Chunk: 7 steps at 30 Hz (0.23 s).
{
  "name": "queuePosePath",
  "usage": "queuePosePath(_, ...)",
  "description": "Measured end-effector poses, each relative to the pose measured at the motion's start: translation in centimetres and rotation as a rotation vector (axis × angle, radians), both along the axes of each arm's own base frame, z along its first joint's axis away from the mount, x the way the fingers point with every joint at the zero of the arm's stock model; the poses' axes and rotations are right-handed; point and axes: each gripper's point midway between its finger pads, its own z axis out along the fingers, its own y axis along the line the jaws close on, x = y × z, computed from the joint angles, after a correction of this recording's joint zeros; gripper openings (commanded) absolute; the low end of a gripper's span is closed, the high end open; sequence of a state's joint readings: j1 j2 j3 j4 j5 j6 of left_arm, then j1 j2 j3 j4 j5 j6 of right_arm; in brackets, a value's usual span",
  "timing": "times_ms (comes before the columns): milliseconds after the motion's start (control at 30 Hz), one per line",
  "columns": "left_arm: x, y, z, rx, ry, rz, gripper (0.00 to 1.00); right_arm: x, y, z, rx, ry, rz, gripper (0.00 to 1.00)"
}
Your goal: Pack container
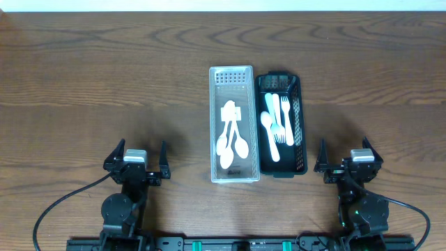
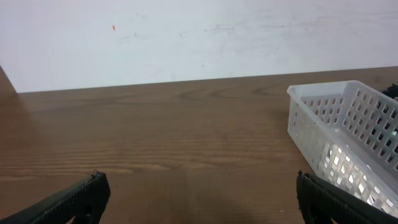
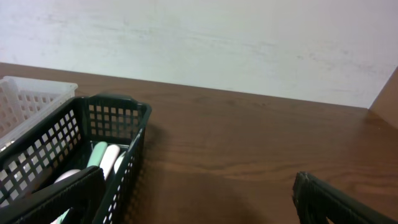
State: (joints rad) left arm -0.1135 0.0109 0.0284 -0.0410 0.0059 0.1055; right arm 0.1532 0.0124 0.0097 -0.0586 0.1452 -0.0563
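A clear white perforated container [image 1: 235, 77] stands mid-table holding white spoons [image 1: 231, 143]. Right beside it, touching, a black perforated basket [image 1: 298, 132] holds white forks and spoons [image 1: 278, 127]. My left gripper [image 1: 136, 167] is open and empty near the front edge, left of the clear container, whose corner shows in the left wrist view [image 2: 348, 118]. My right gripper [image 1: 350, 167] is open and empty, right of the black basket, which shows in the right wrist view [image 3: 118, 118] with cutlery handles [image 3: 102, 157] inside.
The wooden table [image 1: 104, 84] stretches wide on both sides and behind the containers. A white wall [image 2: 186, 37] rises past the far edge. Arm cables [image 1: 56, 209] trail at the front left and right.
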Motion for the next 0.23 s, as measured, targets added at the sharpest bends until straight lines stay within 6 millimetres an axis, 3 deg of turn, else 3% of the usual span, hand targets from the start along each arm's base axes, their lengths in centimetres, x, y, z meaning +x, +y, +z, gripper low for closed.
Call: queuePosePath(233, -0.01, -0.10, 0.00, -0.001, 0.000, -0.006, 0.98, 0.00, 0.00, 0.00, 0.000, 0.000, 0.000, 0.99)
